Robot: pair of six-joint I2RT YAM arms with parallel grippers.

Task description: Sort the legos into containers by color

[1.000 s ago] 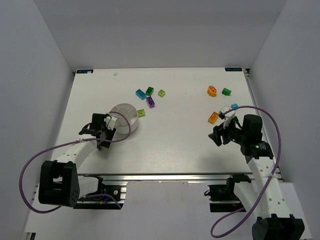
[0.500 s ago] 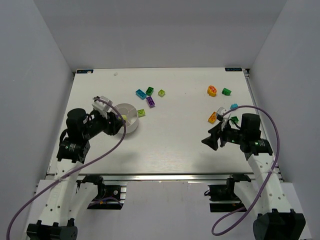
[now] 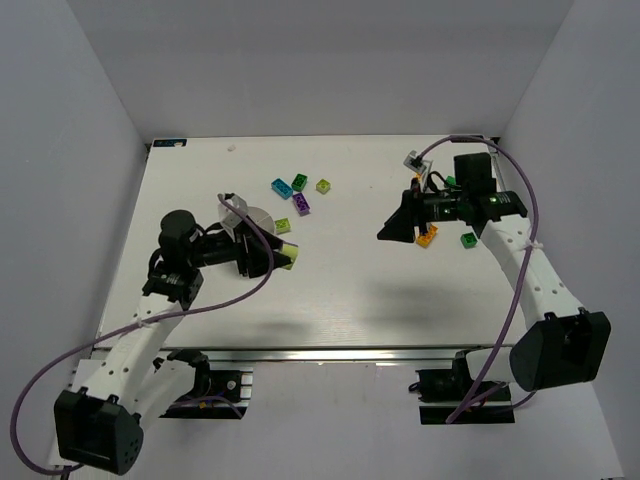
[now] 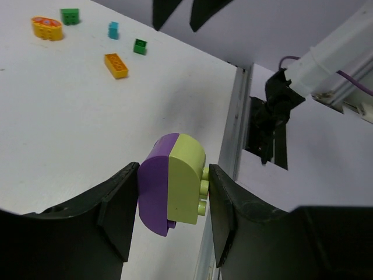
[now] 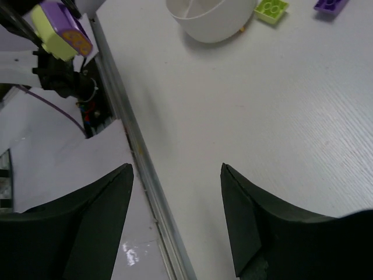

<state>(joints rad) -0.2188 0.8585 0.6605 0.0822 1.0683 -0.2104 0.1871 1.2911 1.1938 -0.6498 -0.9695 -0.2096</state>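
Observation:
My left gripper [image 3: 277,256] is shut on a joined purple-and-lime brick [image 4: 173,184], held above the table just right of the white bowl [image 3: 258,219]. The brick also shows in the top view [image 3: 289,254] and the right wrist view [image 5: 61,26]. My right gripper [image 3: 392,229] is open and empty, in the air over the table's middle right, pointing left. Blue [image 3: 281,187], green [image 3: 299,182], lime [image 3: 323,186] and purple [image 3: 301,204] legos lie at the back. A lime brick [image 3: 283,226] lies beside the bowl. Orange [image 3: 427,237] and green [image 3: 468,239] bricks lie under the right arm.
The left wrist view shows an orange oval piece [image 4: 47,27], green [image 4: 70,16], cyan [image 4: 113,30], dark green [image 4: 140,46] and orange [image 4: 116,65] bricks at the upper left. The right wrist view shows the bowl [image 5: 213,17] and the table's near edge rail [image 5: 125,134]. White walls enclose the table.
My left gripper has moved right past the bowl with the brick. My right arm has swung toward the back, its open gripper now reaching left over the table.

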